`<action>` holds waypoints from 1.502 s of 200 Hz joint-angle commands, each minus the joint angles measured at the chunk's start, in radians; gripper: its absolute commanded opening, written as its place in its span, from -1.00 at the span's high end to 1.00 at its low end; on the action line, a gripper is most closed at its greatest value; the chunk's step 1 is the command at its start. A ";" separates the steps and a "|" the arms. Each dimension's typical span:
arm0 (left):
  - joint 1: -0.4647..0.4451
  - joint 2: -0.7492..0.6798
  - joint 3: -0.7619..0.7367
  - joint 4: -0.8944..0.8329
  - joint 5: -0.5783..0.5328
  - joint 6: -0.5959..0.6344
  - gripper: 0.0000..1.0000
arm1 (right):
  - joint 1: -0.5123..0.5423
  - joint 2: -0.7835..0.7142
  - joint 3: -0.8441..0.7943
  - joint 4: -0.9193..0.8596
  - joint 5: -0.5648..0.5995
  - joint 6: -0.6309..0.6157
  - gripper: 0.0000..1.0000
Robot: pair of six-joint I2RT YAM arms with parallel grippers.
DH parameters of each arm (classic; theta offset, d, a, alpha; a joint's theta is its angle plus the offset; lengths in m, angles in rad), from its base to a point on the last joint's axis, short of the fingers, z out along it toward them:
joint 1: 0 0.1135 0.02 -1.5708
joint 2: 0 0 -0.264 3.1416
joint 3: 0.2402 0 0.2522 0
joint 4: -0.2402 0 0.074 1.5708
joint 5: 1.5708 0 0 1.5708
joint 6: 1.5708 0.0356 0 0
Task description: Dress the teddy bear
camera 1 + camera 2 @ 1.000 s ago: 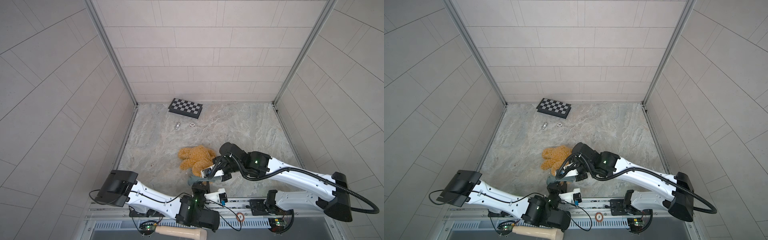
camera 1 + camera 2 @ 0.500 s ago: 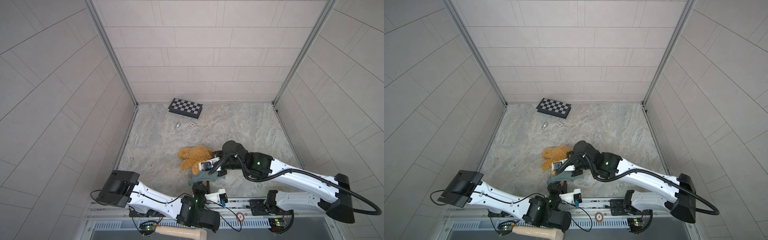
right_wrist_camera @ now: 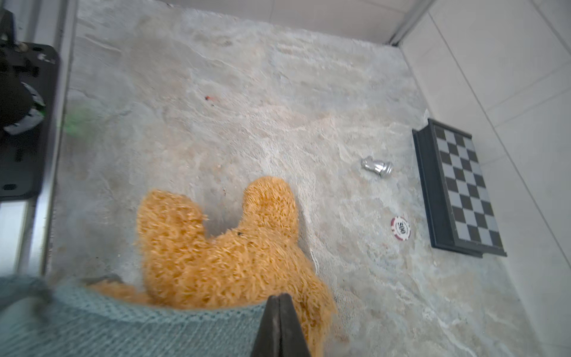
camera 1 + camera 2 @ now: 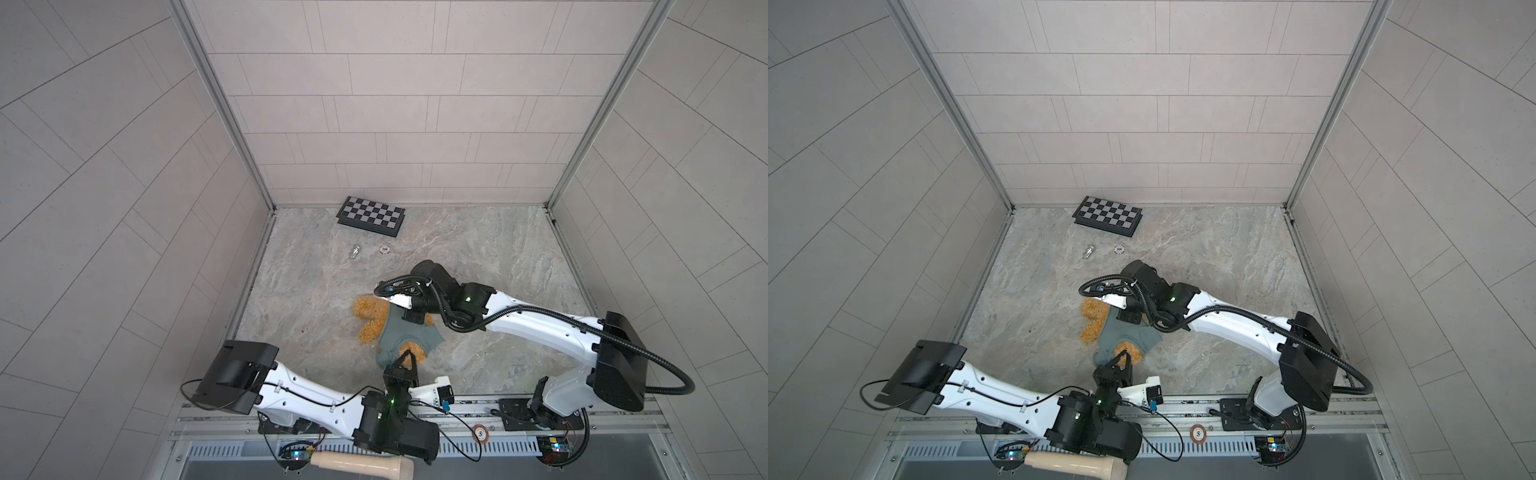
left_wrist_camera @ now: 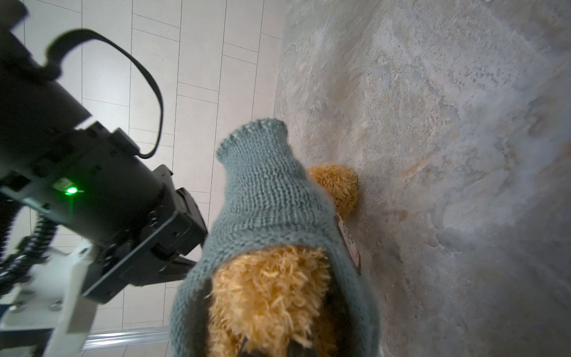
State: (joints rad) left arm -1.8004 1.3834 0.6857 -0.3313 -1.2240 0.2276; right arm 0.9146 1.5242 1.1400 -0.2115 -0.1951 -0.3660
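Golden-brown plush shows nearest. The head of the teddy bear point(image 4: 368, 308) pokes through the collar of a teal knit sweater point(image 4: 400, 332). The bear lies on the stone-look surface point(image 4: 478, 257), head toward the rail, legs pointing away.

At the head, the jaws of the left gripper point(image 4: 409, 355) are together. Whether they catch fur or collar, I cannot tell. Farther on, the jaws of the right gripper point(image 3: 279, 301) are clamped on the sweater hem at the hips.

Judgement: the step in hand is drawing the hem down the torso. The near end should act as anchor. The pull should run along the body toward the legs, low and slow, so the knit slides and the bear is not dragged. One sleeve point(image 5: 253, 139) stands with an open cuff and no paw visible, so check the arms.

Writing:
- The chip on the rail point(image 4: 481, 434) reads "5".
- The sewn tag point(image 5: 349, 244) has print too small to read.
- The poker chip point(image 3: 400, 228) reads "500".
- The chessboard point(image 4: 371, 216) by the far wall shows no text.
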 commanded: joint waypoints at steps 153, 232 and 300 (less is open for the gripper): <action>0.576 -0.538 0.181 -0.101 0.624 -0.262 1.00 | -0.268 -0.097 -0.338 0.505 -0.175 0.313 1.00; 0.865 -0.442 0.358 -0.222 1.021 -0.370 1.00 | -0.215 -0.527 -0.635 0.643 -0.078 0.375 0.14; 0.960 -0.466 0.300 -0.154 1.066 -0.511 1.00 | -0.197 -0.592 -0.592 0.539 -0.042 0.978 -0.13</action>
State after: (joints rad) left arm -0.8749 0.9321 1.0050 -0.5247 -0.1989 -0.1940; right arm 0.7040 0.8963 0.5121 0.3542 -0.2317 0.3389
